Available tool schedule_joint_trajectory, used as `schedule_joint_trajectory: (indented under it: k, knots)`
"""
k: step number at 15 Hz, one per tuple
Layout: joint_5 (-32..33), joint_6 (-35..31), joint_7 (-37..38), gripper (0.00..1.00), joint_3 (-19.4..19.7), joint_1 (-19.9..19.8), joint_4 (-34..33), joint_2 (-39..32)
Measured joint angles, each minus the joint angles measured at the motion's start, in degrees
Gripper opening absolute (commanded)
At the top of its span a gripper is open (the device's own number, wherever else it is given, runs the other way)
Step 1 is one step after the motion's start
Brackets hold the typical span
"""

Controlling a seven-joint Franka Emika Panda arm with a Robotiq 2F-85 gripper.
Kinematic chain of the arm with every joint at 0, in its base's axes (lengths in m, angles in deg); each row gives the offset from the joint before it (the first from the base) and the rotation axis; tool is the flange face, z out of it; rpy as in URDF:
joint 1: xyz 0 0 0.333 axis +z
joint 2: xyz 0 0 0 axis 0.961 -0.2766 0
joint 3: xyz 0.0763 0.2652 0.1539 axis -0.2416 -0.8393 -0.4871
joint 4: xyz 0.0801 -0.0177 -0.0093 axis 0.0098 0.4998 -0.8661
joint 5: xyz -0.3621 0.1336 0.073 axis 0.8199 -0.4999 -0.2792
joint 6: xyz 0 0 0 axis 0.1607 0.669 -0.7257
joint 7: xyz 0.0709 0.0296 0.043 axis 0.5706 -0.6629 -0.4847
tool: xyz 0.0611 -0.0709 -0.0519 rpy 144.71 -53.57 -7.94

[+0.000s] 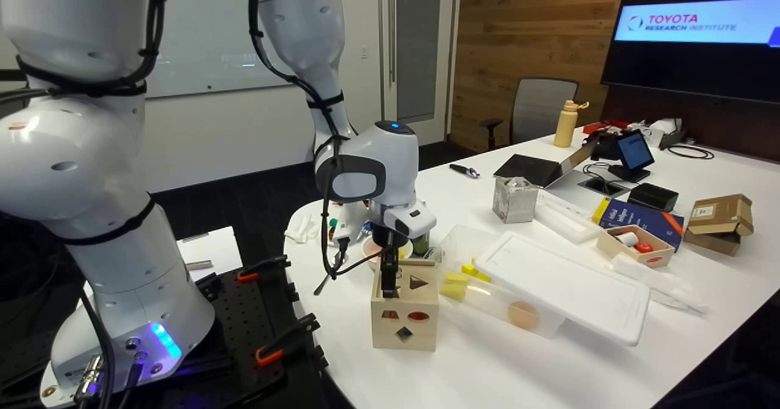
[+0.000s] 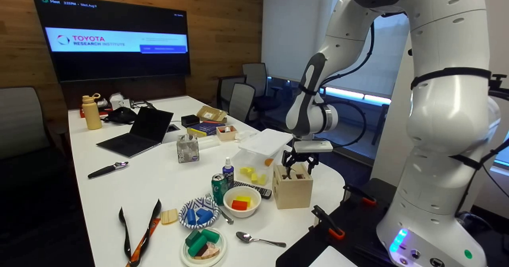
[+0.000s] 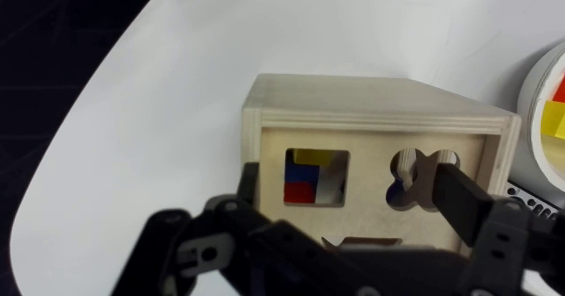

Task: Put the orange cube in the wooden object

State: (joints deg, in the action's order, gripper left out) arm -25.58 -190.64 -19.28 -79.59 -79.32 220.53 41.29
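Note:
The wooden box point(image 1: 420, 336) stands on the white table, its cut-out top facing up; it also shows in an exterior view point(image 2: 294, 195) and in the wrist view point(image 3: 375, 97). My gripper point(image 3: 348, 172) is open and empty, fingers wide apart, low over the box top; it shows in both exterior views point(image 1: 389, 290) point(image 2: 300, 171). Yellow, blue and red pieces point(image 3: 300, 193) show inside through the square hole. No block is plainly the orange cube. An orange-red block point(image 2: 239, 205) lies in a white bowl, but looks red in the wrist view point(image 3: 559, 91).
The white bowl point(image 2: 255, 208), a green can point(image 2: 219, 189) and a remote point(image 2: 262, 191) stand close beside the box. A clear bin point(image 1: 493, 302) with a tilted white lid point(image 1: 567, 281) is on another side. A spoon point(image 2: 260, 240) and a plate of green blocks point(image 2: 223, 241) lie nearby.

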Motion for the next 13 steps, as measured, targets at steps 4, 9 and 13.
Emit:
schedule_joint_trajectory:
  k: [4,9,13]
  knots:
    - [1.2,0.0,0.0,1.0,1.0,2.5,0.0,1.3]
    - [5.2,2.8,0.1,1.0,2.5,6.1,-0.2,5.9]
    - [8.5,7.3,0.1,1.0,2.9,7.0,-1.0,9.8]
